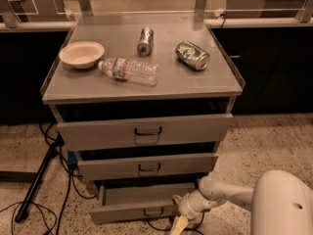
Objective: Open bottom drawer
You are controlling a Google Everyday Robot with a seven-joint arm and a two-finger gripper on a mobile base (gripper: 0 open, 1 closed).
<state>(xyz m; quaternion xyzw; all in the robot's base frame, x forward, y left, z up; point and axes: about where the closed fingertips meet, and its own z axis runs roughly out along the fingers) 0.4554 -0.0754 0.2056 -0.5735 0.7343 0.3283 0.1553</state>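
Grey metal bottom drawer (122, 211) stands partly out of the cabinet. The hand (180, 220) sits at its front right corner, just right of the loop handle (153, 212); it is open and grips nothing.

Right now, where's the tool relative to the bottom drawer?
In the camera view the tool sits low at the right front corner of the bottom drawer.
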